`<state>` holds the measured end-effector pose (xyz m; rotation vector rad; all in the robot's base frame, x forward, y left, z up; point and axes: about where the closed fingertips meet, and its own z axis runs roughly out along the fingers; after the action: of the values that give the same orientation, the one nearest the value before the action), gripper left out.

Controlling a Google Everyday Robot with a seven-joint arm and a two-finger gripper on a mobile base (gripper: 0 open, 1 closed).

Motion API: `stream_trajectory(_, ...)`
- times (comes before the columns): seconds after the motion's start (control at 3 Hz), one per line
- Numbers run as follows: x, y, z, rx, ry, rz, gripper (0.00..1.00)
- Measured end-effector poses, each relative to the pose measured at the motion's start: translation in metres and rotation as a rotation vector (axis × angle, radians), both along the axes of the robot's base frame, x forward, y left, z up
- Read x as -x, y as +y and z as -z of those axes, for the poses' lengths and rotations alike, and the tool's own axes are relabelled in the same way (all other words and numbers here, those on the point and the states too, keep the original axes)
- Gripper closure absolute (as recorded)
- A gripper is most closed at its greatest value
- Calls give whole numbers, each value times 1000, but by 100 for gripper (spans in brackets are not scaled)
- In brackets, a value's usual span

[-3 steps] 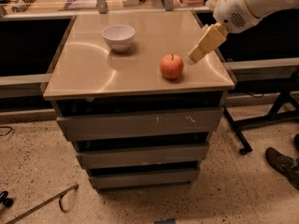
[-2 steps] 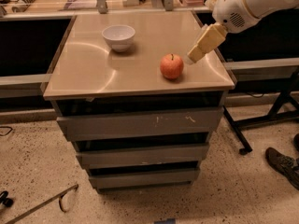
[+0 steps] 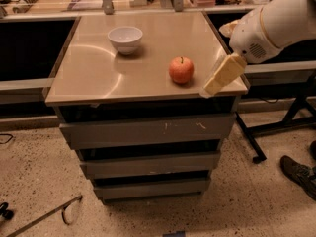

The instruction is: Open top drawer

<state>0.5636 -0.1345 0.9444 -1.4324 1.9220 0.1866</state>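
The top drawer point(image 3: 143, 131) is the widest grey front of three, just under the cabinet's tan top, with pale scratch marks right of centre. It looks shut or nearly so. My gripper point(image 3: 217, 82) hangs from the white arm at the right, over the front right corner of the cabinet top, above and right of the drawer front. It touches nothing that I can see.
A red apple point(image 3: 181, 69) sits on the cabinet top point(image 3: 98, 78) just left of the gripper. A white bowl point(image 3: 125, 38) stands further back. Two narrower drawers point(image 3: 148, 165) lie below. A black stand leg point(image 3: 256, 142) and a person's shoe point(image 3: 298, 174) are at the right.
The gripper has moved down and forward, from beside the apple toward the front right corner of the cabinet top. The drawer has not moved.
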Motion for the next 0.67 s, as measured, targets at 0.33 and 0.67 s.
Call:
stream_trajectory(0.33, 37, 3, 38, 10, 59, -40, 0)
stream_trajectory(0.67, 59, 9, 89, -3, 112, -113, 0)
